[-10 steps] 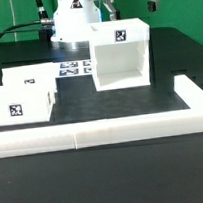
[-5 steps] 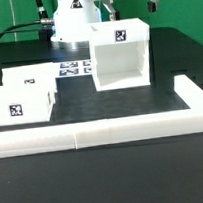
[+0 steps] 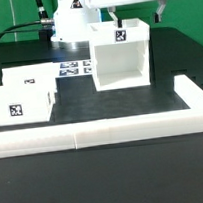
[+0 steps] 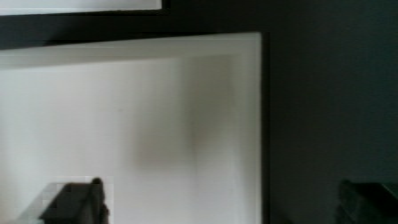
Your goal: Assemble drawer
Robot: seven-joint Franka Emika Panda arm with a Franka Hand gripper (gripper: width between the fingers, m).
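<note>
In the exterior view, the gripper [image 3: 138,19] is seen lowered from the top of the picture to just above the housing [image 3: 119,63]. Half a second earlier only a small part of it showed, higher up. Its fingers [image 3: 161,13] are spread wide, one over the housing's tagged top and the other past its right edge, and nothing is held. The housing itself is unmoved. It stands upright on the table [image 3: 108,189] behind the wall [image 3: 113,135], with its open face toward the camera. The trays [image 3: 24,97] are left untouched at the exterior view's left, near the marker board [image 3: 76,68]. In the wrist view, a broad white face of the housing is shown close below, with both dark fingertips set far apart. One is over the white face; the other is past its edge, over the dark table. An approach to a grasp on the housing is judged to be under way, and no part is yet fitted.
</note>
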